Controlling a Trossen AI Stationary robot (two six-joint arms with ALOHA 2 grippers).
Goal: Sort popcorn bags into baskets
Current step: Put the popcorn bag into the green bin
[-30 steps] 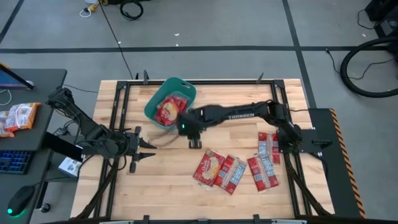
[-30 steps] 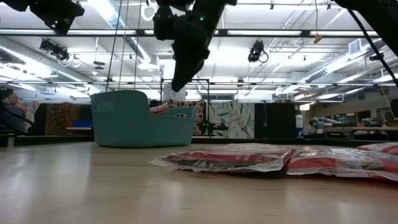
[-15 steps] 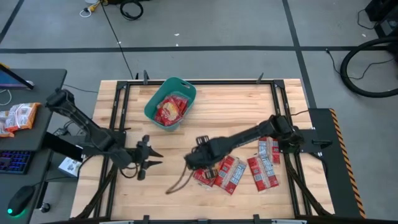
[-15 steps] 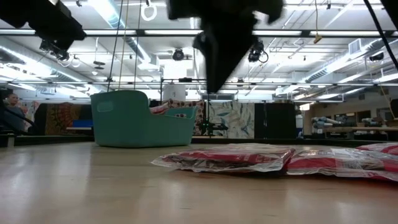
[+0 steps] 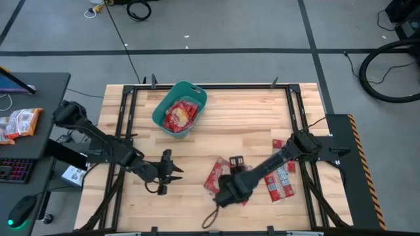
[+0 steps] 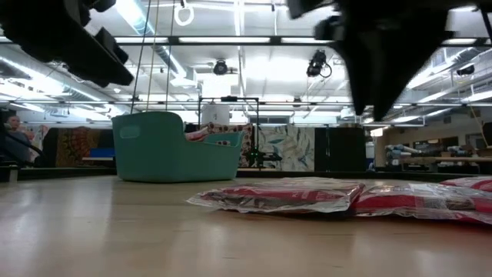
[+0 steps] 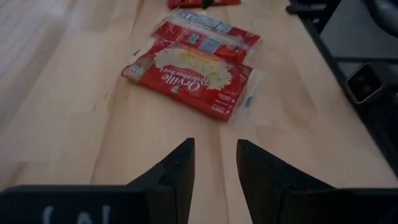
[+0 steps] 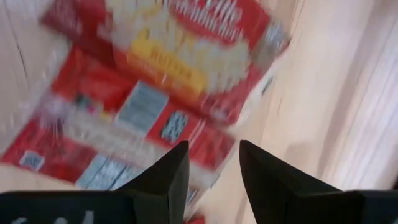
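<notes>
The teal basket [image 5: 180,108] stands at the table's far left-centre and holds red popcorn bags [image 5: 178,117]; in the low view the basket [image 6: 173,146] shows left of centre. More red bags lie flat on the near right part of the table [image 5: 215,174] [image 5: 275,185] [image 5: 283,156]. My right gripper [image 5: 224,190] [image 8: 211,152] hangs open above the leftmost pair of loose bags [image 8: 168,68], touching nothing. My left gripper [image 5: 169,177] [image 7: 214,149] is open, low over bare wood left of those bags, and points at the nearest one [image 7: 193,76].
Two bags lie side by side [image 6: 277,195] [image 6: 419,198] in the low view, near the camera. Bare wood stretches between the basket and the loose bags. A side desk with orange snack packets [image 5: 20,123] stands left of the table.
My right gripper has swung from beside the basket toward the table's near edge and now hangs over the leftmost loose bags. My left gripper has moved toward the right and near edges, closer to those bags. No bag has moved.
</notes>
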